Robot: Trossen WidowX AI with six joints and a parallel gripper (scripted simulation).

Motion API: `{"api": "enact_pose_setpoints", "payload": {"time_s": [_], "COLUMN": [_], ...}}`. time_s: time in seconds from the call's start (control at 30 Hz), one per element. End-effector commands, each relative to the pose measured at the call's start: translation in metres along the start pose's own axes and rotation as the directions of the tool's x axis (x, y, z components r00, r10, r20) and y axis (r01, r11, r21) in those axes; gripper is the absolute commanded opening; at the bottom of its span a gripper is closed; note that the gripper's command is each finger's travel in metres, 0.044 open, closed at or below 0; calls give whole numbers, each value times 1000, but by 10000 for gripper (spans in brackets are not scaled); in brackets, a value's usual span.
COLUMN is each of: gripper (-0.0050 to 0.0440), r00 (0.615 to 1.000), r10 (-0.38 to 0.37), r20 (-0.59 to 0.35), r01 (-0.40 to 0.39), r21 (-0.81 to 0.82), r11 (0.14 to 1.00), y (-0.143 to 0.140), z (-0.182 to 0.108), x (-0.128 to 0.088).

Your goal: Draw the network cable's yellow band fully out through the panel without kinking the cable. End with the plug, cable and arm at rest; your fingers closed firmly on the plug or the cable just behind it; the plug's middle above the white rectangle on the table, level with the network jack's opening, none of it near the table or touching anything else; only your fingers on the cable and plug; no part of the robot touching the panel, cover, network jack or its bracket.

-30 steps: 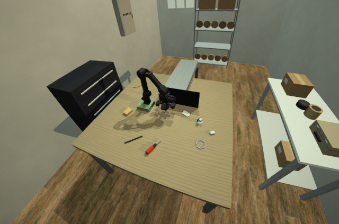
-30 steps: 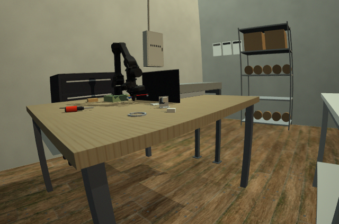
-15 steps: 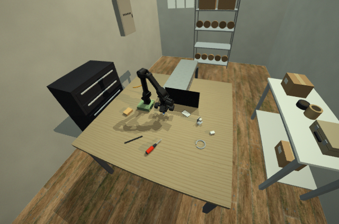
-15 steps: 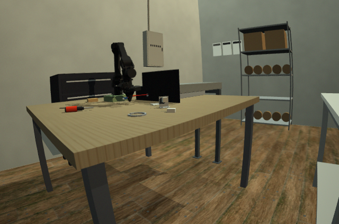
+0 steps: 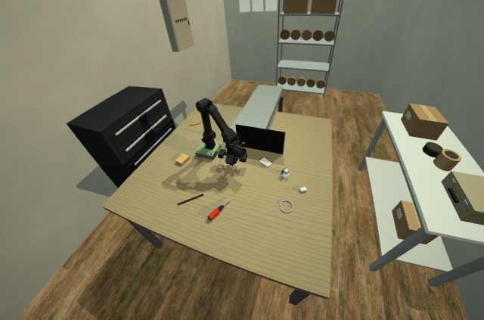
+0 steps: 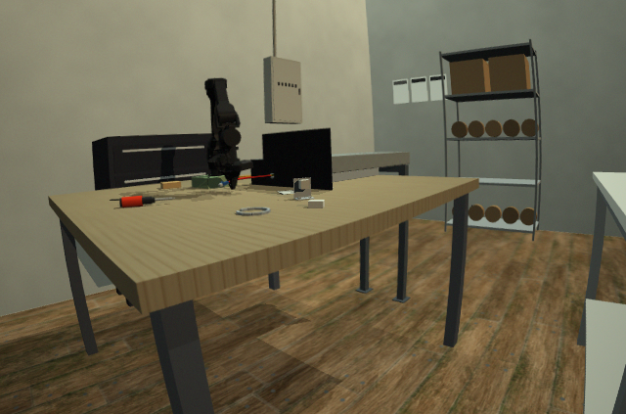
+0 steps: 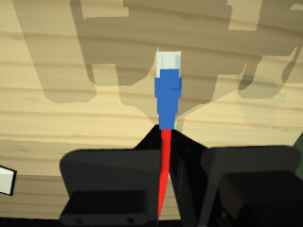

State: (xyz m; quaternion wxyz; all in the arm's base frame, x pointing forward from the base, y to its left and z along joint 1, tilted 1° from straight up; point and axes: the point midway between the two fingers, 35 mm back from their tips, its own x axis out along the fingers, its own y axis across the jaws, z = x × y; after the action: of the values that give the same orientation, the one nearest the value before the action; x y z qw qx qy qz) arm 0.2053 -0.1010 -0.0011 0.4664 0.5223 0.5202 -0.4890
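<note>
My gripper (image 5: pixel 231 160) (image 6: pixel 232 182) (image 7: pixel 160 129) is shut on the red network cable (image 7: pixel 165 161) (image 6: pixel 255 176) just behind its blue plug (image 7: pixel 169 95). The plug has a clear tip and points away from the fingers, above the wooden table. In the exterior view the cable runs nearly straight from the fingers to a hole in the black panel (image 5: pixel 259 138) (image 6: pixel 296 157). No yellow band shows. The white rectangle (image 5: pixel 265 161) (image 6: pixel 286 192) lies on the table to the right of the gripper, in front of the panel. The network jack on its bracket (image 5: pixel 284 172) (image 6: pixel 302 188) stands beyond it.
A grey cover (image 5: pixel 259 107) sits behind the panel. A tan block (image 5: pixel 181 158), a black pen (image 5: pixel 190 199), a red-handled screwdriver (image 5: pixel 217 210) (image 6: pixel 132 201), a grey ring (image 5: pixel 286 206) (image 6: pixel 251 208) and a small white block (image 5: pixel 302 189) lie on the table. The arm's green base (image 5: pixel 208 150) is on the left.
</note>
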Motion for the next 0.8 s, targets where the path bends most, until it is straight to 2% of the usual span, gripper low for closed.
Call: {"api": "enact_pose_setpoints", "payload": {"time_s": [0.0, 0.77], "gripper": [-50, -50], "r00": [992, 991], "r10": [37, 35], "r20": [123, 126], "r01": [-42, -41], "r21": [41, 41], "r11": [998, 998], "y": [10, 5], "z": [50, 101], "x": [-16, -22]}}
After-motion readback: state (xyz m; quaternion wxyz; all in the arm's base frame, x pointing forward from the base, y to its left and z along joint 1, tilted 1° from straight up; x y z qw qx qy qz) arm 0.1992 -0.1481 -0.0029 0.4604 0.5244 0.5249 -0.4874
